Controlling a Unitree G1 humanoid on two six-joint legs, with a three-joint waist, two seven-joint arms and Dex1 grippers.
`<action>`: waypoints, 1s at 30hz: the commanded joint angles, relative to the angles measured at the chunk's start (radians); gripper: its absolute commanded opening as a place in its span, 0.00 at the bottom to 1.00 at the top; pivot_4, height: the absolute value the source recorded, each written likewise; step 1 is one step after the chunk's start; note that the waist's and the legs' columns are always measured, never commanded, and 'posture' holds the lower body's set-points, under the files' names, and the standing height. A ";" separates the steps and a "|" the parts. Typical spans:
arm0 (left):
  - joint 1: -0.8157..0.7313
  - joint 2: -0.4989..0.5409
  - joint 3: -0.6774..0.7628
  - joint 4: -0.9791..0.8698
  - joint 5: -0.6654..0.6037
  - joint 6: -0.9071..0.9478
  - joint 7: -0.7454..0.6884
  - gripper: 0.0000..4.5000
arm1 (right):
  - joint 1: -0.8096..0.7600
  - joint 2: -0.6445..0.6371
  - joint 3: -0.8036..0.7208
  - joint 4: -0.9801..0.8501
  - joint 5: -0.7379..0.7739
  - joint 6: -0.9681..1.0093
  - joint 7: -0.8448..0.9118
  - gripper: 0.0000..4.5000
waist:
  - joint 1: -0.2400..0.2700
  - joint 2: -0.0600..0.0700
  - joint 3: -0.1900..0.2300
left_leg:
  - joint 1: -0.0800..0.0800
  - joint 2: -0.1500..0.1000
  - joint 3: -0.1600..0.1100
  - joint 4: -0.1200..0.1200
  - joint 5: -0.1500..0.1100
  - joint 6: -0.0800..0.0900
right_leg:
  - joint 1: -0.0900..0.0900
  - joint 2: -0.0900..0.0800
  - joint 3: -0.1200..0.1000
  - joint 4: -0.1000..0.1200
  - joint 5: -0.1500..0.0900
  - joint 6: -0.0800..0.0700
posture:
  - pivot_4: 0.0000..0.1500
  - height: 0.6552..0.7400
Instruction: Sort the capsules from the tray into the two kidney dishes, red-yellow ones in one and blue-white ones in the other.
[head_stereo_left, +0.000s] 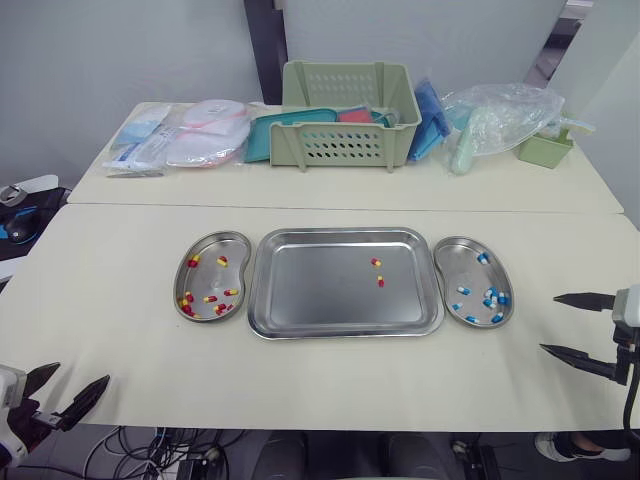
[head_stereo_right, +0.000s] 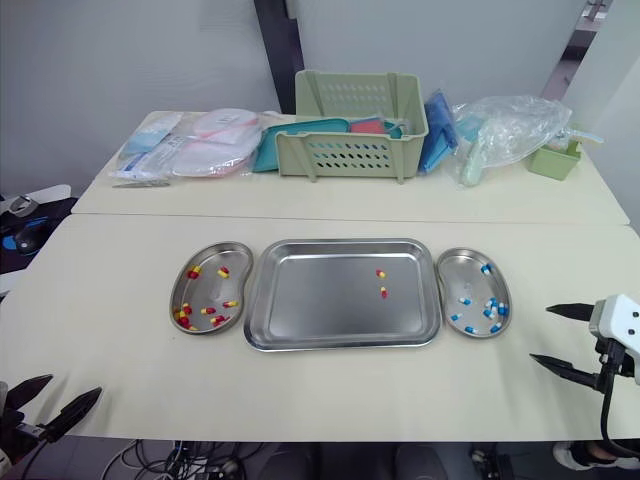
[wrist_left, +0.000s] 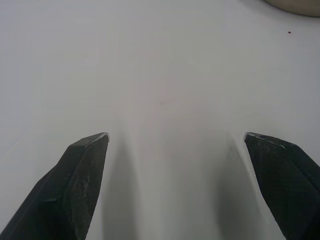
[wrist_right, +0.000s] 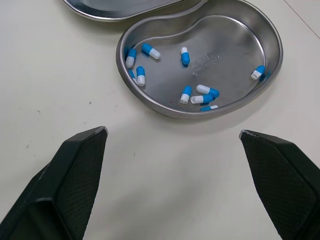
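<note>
Nearly sorted: two red-yellow capsules (head_stereo_left: 376, 262) lie close together on the tray (head_stereo_left: 310, 290), right of centre; small, glossy, rounded. Left gripper (head_stereo_left: 80, 374) and right gripper (head_stereo_left: 550, 323) both gape wide, empty, well apart from the tray. Risks: fingertips skid a capsule across slick steel; one pinch catches both; right gripper sits nearer, yet the red-yellow dish (head_stereo_left: 208, 278) is left, so a long carry may drop one, or land it in the blue-white dish (head_stereo_left: 470, 268)

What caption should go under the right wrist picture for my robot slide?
Open right gripper pointing at the kidney dish of blue-white capsules on the cream table.
</note>
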 joint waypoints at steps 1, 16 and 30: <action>-0.006 0.003 0.012 -0.017 -0.001 -0.010 -0.002 1.00 | 0.011 0.005 -0.018 -0.047 0.014 0.015 -0.005 0.99 | 0.000 0.000 0.000 | 0.000 0.000 0.000 0.000 0.000 0.000 | 0.000 0.000 0.000 0.000 0.000 0.000 | 1.00 1.00; 0.004 -0.081 -0.070 -0.136 0.000 0.010 0.022 1.00 | 0.197 0.429 0.162 -0.474 -0.020 0.037 -0.342 0.99 | -0.002 -0.003 -0.002 | 0.001 0.001 0.000 0.000 0.000 0.000 | 0.000 0.000 0.000 0.001 0.000 0.000 | 1.00 1.00; 0.059 -0.104 -0.092 -0.310 -0.030 0.019 -0.015 1.00 | 0.213 0.503 0.261 -0.417 -0.085 -0.064 -0.437 0.99 | 0.001 -0.006 -0.005 | 0.001 0.001 0.000 0.000 0.000 0.000 | 0.000 0.000 0.000 0.001 0.000 0.000 | 1.00 1.00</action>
